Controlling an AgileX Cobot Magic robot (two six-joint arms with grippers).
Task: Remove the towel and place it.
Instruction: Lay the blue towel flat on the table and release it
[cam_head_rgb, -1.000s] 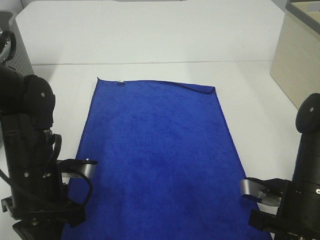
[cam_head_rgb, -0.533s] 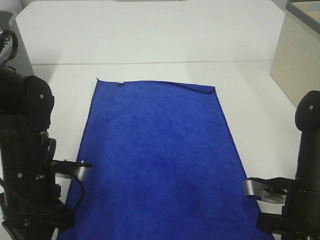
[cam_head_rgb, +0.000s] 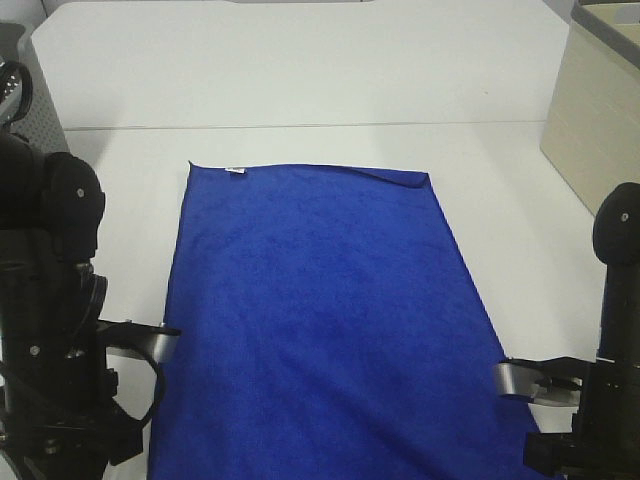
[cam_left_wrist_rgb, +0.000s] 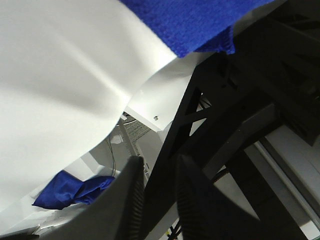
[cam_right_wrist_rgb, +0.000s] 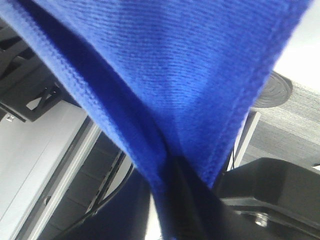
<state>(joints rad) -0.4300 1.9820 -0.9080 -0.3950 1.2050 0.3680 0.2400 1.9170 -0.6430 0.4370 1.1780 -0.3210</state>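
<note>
The royal-blue towel (cam_head_rgb: 320, 320) lies spread flat on the white table (cam_head_rgb: 300, 80), its white tag (cam_head_rgb: 236, 170) at the far left corner and its far right corner slightly folded. Its near edge hangs over the table's front. My left arm (cam_head_rgb: 60, 350) stands at the near left corner and my right arm (cam_head_rgb: 610, 400) at the near right. In the left wrist view my left gripper (cam_left_wrist_rgb: 160, 200) is slightly open and empty, with the towel (cam_left_wrist_rgb: 195, 20) apart from it. In the right wrist view the towel (cam_right_wrist_rgb: 165, 65) drapes down onto a dark finger (cam_right_wrist_rgb: 177, 205), hiding the jaws.
A beige box (cam_head_rgb: 600, 110) stands at the table's right edge and a grey perforated case (cam_head_rgb: 35, 110) at the left. Under the table's front are a black frame (cam_left_wrist_rgb: 240, 100) and a crumpled blue cloth (cam_left_wrist_rgb: 75, 192).
Both arms have moved slightly apart, at about the same height. The towel's near part has slid a little to the right.
</note>
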